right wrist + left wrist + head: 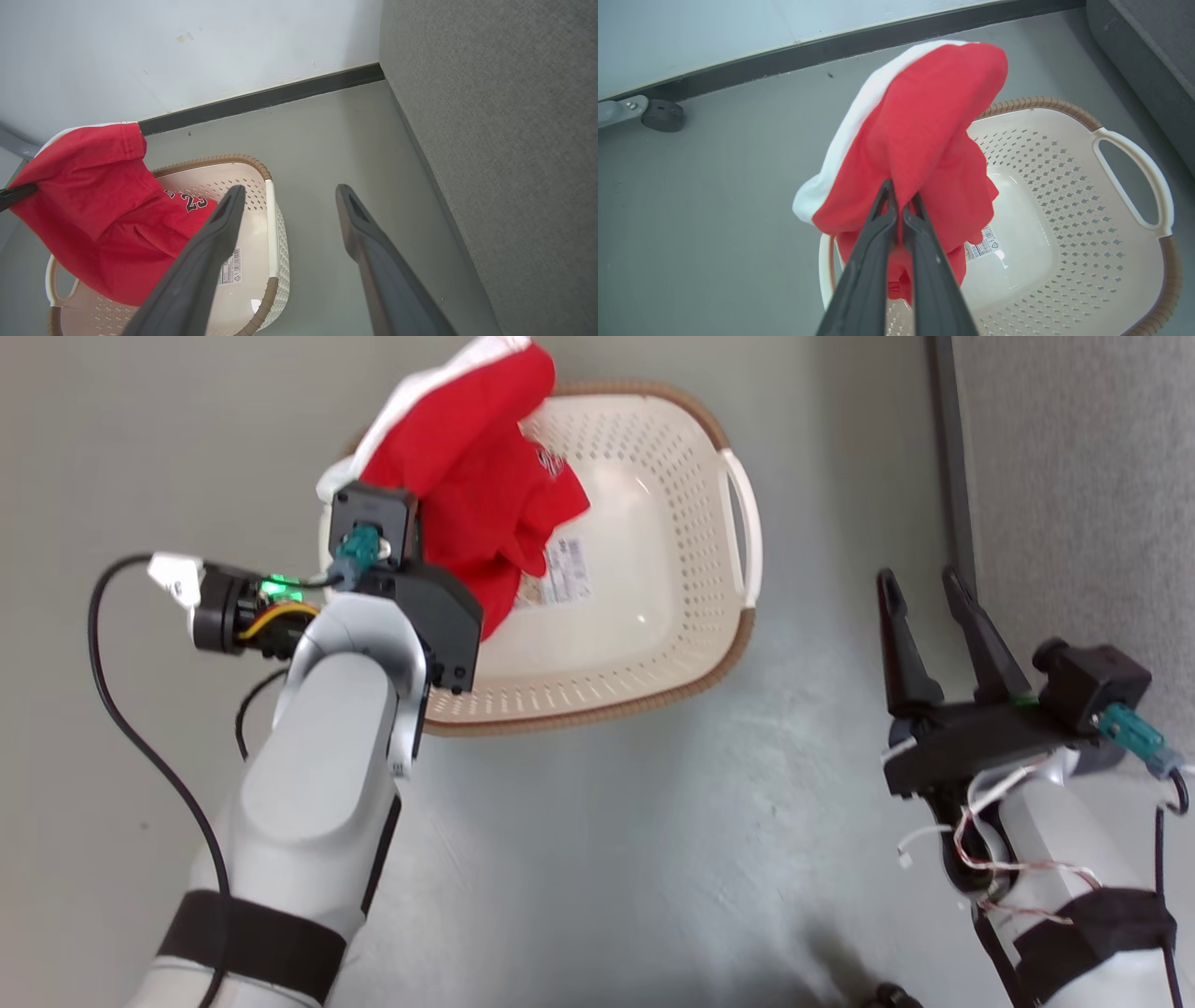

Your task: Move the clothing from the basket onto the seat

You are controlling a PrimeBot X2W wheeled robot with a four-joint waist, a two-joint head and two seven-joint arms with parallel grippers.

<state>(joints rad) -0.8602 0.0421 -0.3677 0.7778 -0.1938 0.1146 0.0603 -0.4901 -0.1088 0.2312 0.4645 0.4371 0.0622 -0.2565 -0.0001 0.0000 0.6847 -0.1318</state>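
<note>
Red clothing with white trim hangs lifted above the cream basket. My left gripper is shut on a fold of that clothing, and its lower end dangles into the basket. In the right wrist view the clothing shows black lettering and droops over the basket. My right gripper stands open and empty to the right of the basket, beside the grey seat. The seat fills the right side of the right wrist view, where the right gripper points at bare floor.
The basket stands on grey floor near a pale wall with a dark skirting. A label lies in its bottom. A caster wheel sits by the skirting. A black cable loops off my left wrist.
</note>
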